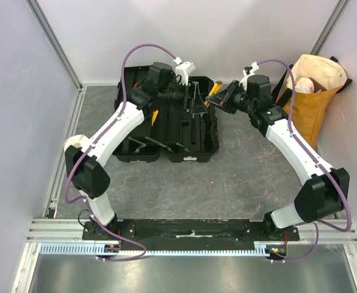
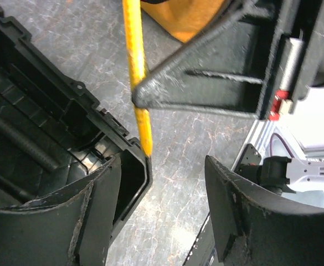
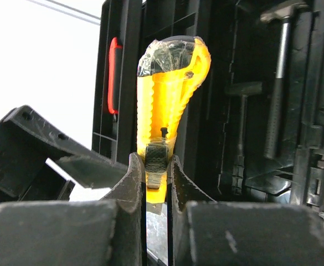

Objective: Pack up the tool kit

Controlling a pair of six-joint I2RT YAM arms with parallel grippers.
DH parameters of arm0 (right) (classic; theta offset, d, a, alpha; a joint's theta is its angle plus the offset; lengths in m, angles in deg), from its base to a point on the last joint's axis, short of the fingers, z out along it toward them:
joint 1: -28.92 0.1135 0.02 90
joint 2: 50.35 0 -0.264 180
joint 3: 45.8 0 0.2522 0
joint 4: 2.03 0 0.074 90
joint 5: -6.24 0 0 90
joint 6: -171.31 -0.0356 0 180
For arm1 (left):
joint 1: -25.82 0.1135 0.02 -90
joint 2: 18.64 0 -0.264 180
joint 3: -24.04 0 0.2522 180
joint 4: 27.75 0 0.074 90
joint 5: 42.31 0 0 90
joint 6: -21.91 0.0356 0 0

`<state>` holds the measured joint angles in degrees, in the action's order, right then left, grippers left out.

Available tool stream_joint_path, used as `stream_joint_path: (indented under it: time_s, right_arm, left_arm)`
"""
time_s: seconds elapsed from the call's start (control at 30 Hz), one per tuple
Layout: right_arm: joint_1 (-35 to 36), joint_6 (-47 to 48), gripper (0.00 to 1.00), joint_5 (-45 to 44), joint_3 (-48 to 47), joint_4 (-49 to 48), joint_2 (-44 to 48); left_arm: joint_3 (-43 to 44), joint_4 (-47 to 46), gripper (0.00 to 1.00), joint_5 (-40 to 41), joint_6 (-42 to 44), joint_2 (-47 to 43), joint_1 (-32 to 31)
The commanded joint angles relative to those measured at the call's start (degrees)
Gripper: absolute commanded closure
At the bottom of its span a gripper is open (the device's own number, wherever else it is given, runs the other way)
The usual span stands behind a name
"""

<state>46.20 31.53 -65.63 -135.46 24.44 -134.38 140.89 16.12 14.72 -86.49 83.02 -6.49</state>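
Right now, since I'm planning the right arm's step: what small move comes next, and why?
Probably ease the yellow knife inward over the open toolbox. The right gripper is shut on it at the box's edge; the left gripper hangs open beside it.

Arm links (image 1: 114, 131): showing white shells with black joints.
Cables (image 1: 144, 46): running purple along both arms.
Gripper fingers (image 2: 250, 221): looking black, scuffed.

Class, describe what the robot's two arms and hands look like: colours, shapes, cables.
Both the left arm and right arm have white tube-like links joined by bulky black joints, with a purple cable looping along each. The left hand and right hand each have two thick, scuffed black fingers.
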Motion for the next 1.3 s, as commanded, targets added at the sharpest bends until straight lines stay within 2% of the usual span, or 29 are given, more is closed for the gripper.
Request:
stream_joint_path:
  time_s: [0.0,0.07,0.17,0.3,0.4,0.47,0.5,0.57,0.6,0.63,0.77,1.07,1.27]
  right_arm:
    - [1.4,2.1,1.00,3.8,-2.8,-4.4,-0.3]
    - [1.7,2.0,1.00,4.1,-2.8,-4.9,-0.1]
    - [2.1,1.6,1.00,4.3,-2.8,-5.4,0.0]
    - [2.1,1.5,0.99,4.4,-3.2,-5.4,-0.3]
    - [2.3,1.7,0.89,4.3,-3.9,-4.8,-0.9]
    - [2.4,2.2,0.74,3.8,-4.2,-4.1,-1.0]
    - [2.5,2.6,0.63,3.3,-4.3,-3.8,-1.0]
    - [2.5,2.9,0.32,1.0,-4.1,-3.7,-0.4]
    - [2.4,3.3,0.11,-0.5,-3.8,-3.7,0.1]
    - [2.5,4.0,0.02,-1.9,-3.6,-3.7,0.6]
    - [2.3,6.7,0.02,-6.9,-3.3,-3.9,2.8]
    - [2.1,9.0,0.02,-8.8,-1.9,-2.3,2.7]
    - [2.1,9.3,0.02,-8.4,-2.0,-0.9,1.2]
  left_arm:
    - [1.2,-3.1,0.34,2.9,-1.5,0.8,0.9]
    - [1.2,-3.0,0.36,2.5,-1.6,1.2,0.8]
    - [1.2,-3.0,0.45,1.4,-1.7,2.0,0.8]
    - [1.9,-2.4,0.66,1.6,-1.7,2.7,0.7]
    - [2.3,-1.9,0.86,1.2,-1.7,2.8,0.7]
    - [3.1,-1.4,0.98,1.3,-1.7,2.8,0.7]
    - [3.4,-0.9,0.98,1.5,-1.8,2.7,0.7]
    - [4.0,-0.3,0.98,2.0,-1.6,2.5,0.7]
    - [4.2,0.1,0.98,2.5,-1.5,2.2,0.8]
    - [4.7,0.6,0.98,3.3,-1.1,2.1,0.7]
    - [5.3,2.6,0.98,5.9,-1.0,1.1,2.7]
    - [-0.5,4.5,0.98,5.9,-5.6,-4.1,17.5]
    - [-3.5,5.4,0.98,3.5,-6.2,-4.6,23.7]
